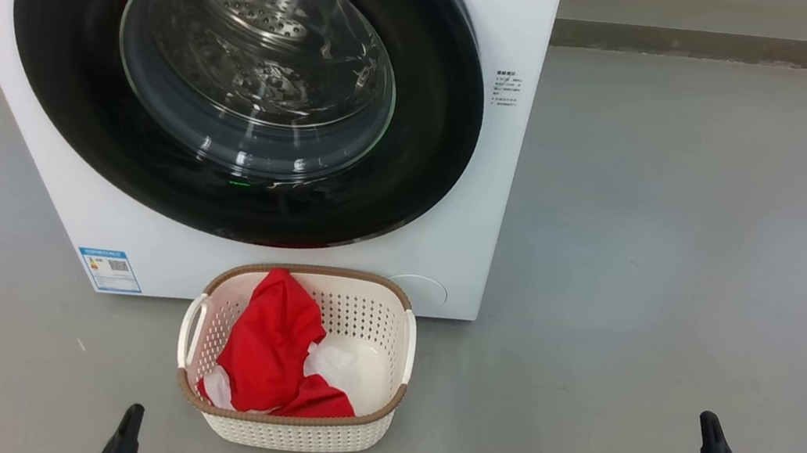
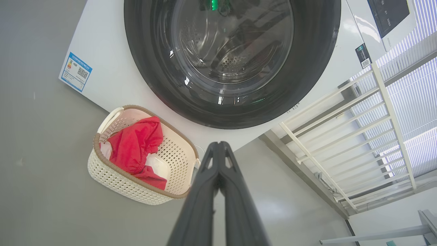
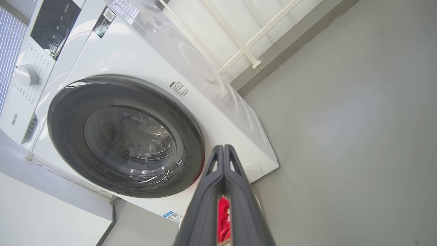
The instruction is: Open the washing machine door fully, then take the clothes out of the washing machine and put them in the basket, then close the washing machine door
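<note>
A smooth grey floor (image 1: 683,258), faintly scuffed in places, runs back to a darker skirting strip (image 1: 736,48) along the wall. A white slatted rail (image 2: 393,123) stands in front of pale striped blinds (image 2: 420,89).

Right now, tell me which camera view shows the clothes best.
Head view: it looks down into the basket, showing most of the clothes. The left wrist view shows them aslant, partly behind the rim; the right wrist view, a red sliver behind the right claw.
</note>
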Robot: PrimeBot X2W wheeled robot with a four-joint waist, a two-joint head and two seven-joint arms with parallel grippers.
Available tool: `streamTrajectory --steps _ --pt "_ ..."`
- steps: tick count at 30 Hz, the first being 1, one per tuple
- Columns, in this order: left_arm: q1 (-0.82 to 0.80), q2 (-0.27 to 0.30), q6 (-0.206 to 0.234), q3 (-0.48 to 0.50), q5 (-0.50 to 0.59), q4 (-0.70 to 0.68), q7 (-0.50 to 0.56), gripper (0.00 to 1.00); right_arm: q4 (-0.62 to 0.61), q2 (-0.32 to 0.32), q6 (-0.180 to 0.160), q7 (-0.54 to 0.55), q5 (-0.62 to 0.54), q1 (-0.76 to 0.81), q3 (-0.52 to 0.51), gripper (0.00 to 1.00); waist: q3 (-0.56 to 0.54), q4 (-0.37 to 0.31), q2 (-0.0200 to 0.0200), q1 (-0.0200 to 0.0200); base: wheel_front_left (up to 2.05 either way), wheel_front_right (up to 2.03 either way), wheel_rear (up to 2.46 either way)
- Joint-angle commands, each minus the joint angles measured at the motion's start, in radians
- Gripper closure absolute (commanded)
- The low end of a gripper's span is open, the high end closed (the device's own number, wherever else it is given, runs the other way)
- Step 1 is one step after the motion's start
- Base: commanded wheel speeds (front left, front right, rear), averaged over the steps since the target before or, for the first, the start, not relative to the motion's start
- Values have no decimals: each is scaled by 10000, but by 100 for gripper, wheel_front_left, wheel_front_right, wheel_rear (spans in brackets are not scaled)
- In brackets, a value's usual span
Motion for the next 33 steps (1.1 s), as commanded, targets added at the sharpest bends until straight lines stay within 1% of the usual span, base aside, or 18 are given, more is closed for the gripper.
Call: streamTrajectory --steps 1,33 --pt "-462 111 -37 264 -395 -190 93 100 -213 -171 -20 80 429 -597 85 100 18 1 0 -1 0 0 0" --pt "-1195 140 -55 532 -3915 40 982 100 8 -258 -29 1010 4023 -1241 0 100 272 12 0 -1 0 0 0"
